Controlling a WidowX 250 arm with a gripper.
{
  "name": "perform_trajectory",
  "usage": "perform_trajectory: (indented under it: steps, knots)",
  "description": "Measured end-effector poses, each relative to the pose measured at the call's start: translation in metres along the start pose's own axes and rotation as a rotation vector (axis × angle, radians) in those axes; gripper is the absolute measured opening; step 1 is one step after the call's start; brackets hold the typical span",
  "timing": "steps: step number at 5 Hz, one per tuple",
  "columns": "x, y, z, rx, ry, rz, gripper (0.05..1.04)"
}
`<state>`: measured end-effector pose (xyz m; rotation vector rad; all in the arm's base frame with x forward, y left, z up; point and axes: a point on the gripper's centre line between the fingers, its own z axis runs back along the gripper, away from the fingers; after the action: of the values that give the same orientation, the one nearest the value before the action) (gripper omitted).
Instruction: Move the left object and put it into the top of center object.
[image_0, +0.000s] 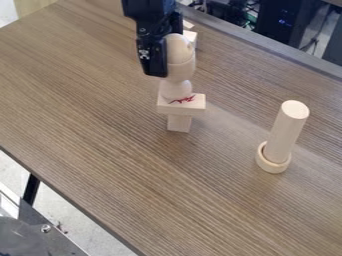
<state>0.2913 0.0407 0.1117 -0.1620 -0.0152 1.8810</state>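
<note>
Over the marked block (182, 104), not yet lined up.
My pincer (169, 64) is pinching the pale cup with the wooden egg (179, 48), long axis upright, sitting in it; the next move looks to be to the right and a little to the front.

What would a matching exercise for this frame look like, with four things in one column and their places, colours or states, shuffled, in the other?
Things:
1. Tall cylinder
2. Ring
3. Flat block
4. End effector

Descriptions:
A. Black, beside the rounded wooden piece
B. Standing on end, its foot encircled
C. Carries red marks
D. Pale, low, around another thing's foot

Right pairs: 1-B, 2-D, 3-C, 4-A
</note>
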Motion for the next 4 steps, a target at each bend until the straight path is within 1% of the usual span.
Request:
perform_trajectory:
  steps: [3, 4]
  knots:
    - [-0.0099, 0.0019, -0.0033, -0.006, -0.004, -0.018, 0.883]
    - [-0.0087, 0.0023, -0.0067, 0.001, -0.016, -0.022, 0.93]
